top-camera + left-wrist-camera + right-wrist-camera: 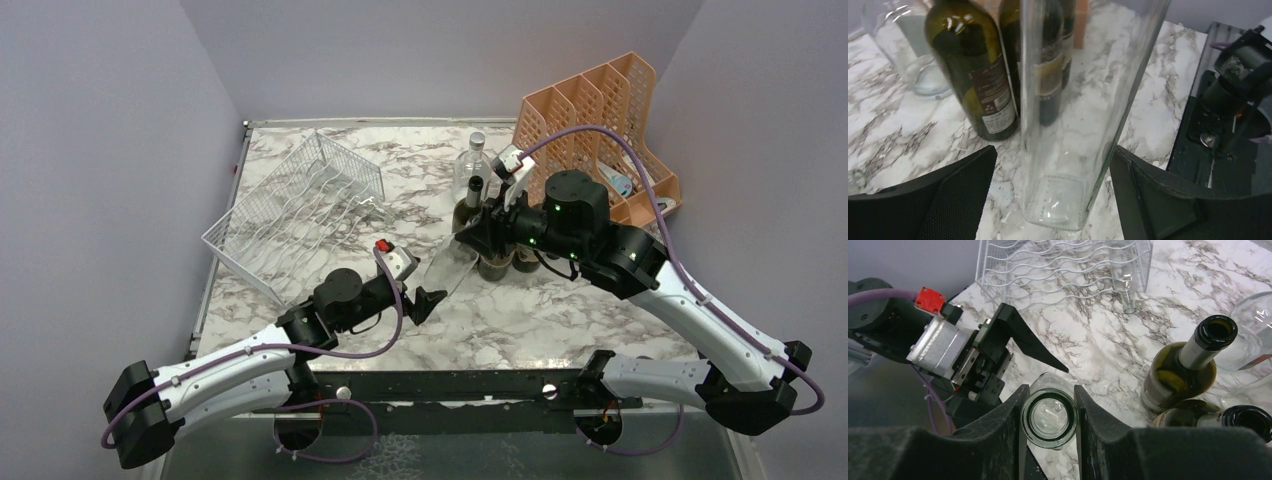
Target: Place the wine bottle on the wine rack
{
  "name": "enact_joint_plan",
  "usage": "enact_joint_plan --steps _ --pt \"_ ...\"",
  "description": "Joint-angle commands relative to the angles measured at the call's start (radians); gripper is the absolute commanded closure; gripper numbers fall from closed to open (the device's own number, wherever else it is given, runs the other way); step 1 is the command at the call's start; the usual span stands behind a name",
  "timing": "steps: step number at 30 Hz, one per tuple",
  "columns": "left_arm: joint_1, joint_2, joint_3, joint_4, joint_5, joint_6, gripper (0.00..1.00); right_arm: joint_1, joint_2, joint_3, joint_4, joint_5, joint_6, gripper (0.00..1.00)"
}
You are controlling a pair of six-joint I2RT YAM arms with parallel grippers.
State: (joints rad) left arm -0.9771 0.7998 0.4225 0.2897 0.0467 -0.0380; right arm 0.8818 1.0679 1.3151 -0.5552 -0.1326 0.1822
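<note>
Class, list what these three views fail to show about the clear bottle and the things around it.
- Top view: clear bottle neck, hidden by right gripper.
- Left wrist view: bottle's top, cut off by upper edge.
- Top view: file holder contents, too small.
- Left wrist view: dark bottle label text, blurred.

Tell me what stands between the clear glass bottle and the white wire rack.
The left gripper, over bare marble tabletop, is between the clear glass bottle and the white wire rack. The dark green bottles stand on its other side.
</note>
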Motion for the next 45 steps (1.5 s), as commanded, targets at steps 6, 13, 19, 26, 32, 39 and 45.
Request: enact_joint_plan --steps 6,13,19,26,32,39,45 --pt "0.001 0.071 0.07 0.108 0.194 0.131 0.52 0.002 -0.074 -0.015 0.012 -0.133 0.005 0.92" --pt "0.001 0.062 0.103 0.098 0.213 0.247 1.0 0.002 -0.099 -0.007 -0.039 -0.147 0.002 0.69" --pt "0.002 -0.023 0.162 0.019 0.143 0.446 1.0 0.002 -0.117 0.003 -0.077 -0.157 -0.019 0.34" --pt "0.002 -0.039 0.295 -0.227 0.044 0.839 1.0 0.002 -0.087 0.078 -0.103 -0.105 -0.057 0.28" --pt "0.002 -0.046 0.268 -0.254 -0.106 1.068 1.0 0.002 -0.061 0.11 -0.105 -0.11 -0.065 0.26" --pt "0.002 -0.088 0.183 -0.223 -0.186 1.165 1.0 0.002 -0.025 0.085 -0.109 -0.082 -0.086 0.21" --pt "0.001 -0.124 0.134 -0.205 -0.222 1.238 1.0 0.001 0.073 0.083 -0.129 -0.084 -0.099 0.19"
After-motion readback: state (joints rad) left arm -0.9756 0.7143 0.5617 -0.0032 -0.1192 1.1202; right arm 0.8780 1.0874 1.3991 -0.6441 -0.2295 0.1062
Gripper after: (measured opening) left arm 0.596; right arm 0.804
